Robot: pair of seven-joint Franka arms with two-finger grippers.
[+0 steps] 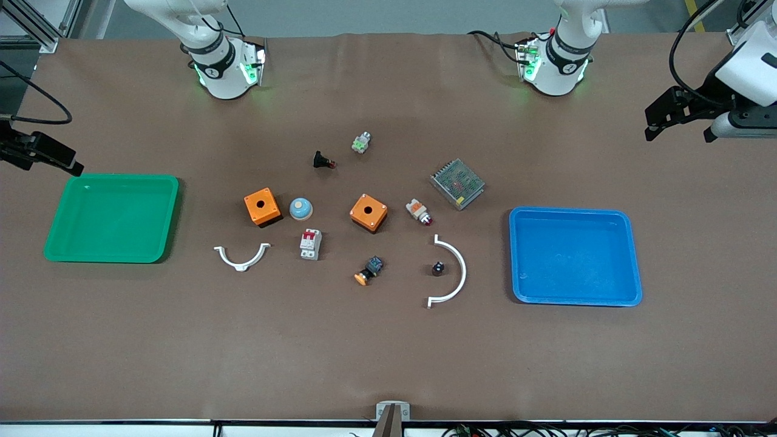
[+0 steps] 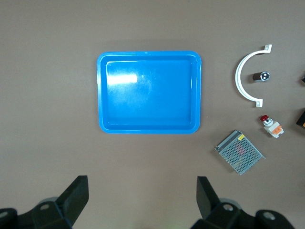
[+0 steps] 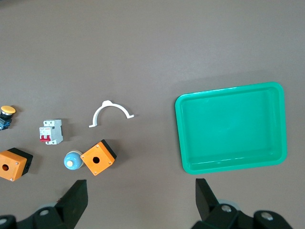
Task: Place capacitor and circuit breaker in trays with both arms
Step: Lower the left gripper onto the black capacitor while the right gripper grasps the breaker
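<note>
The capacitor point(image 1: 437, 267) is located inside the curve of the larger white curved bracket point(image 1: 452, 273), beside the blue tray point(image 1: 631, 255) toward the left arm's end of the table. The circuit breaker point(image 1: 310, 244) lies flat on the table, nearer the front camera than the blue dome point(image 1: 300, 209) and beside the smaller white bracket point(image 1: 241, 257). The left gripper point(image 2: 142, 191) is held wide open above the table near the blue tray, and the right gripper point(image 3: 141, 193) is held wide open near the green tray point(image 1: 54, 243); nothing is gripped by either.
</note>
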